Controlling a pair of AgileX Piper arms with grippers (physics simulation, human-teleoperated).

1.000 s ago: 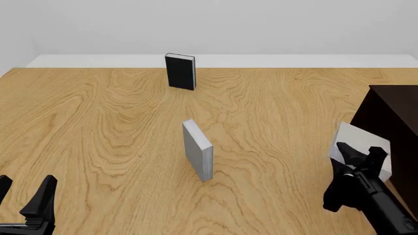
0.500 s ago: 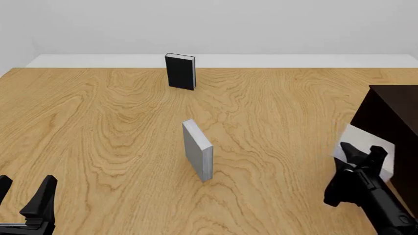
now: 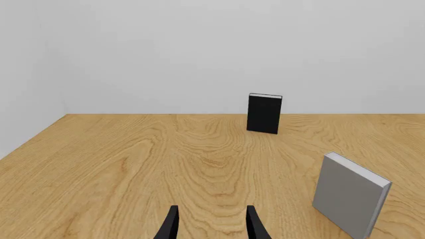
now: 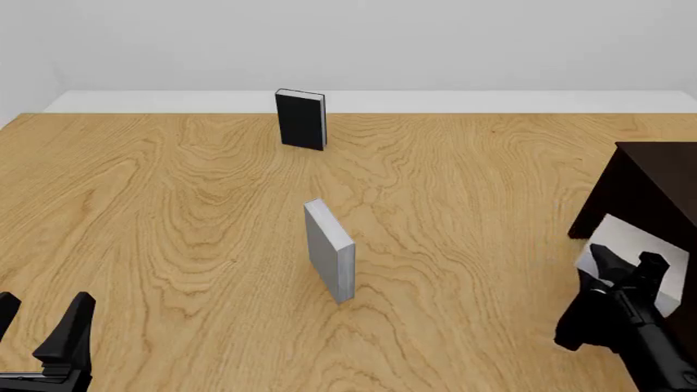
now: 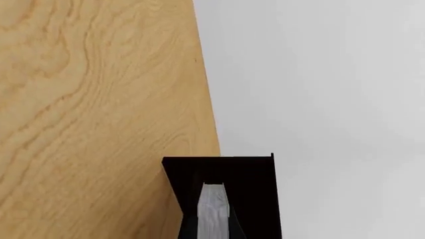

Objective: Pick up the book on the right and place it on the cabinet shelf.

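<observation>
My right gripper still pinches the book, now carried rightward, closer against the cabinet; left gripper stays spread.

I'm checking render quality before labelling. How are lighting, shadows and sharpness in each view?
Front view: flat, even light, sharp throughout, no glare; only a faint soft shadow beside the cabinet shelf. Left wrist view: crisp, the black book and the second grey book barely shadow the table. Right wrist view: sharp, the book lit pale against the dark cabinet.
</observation>
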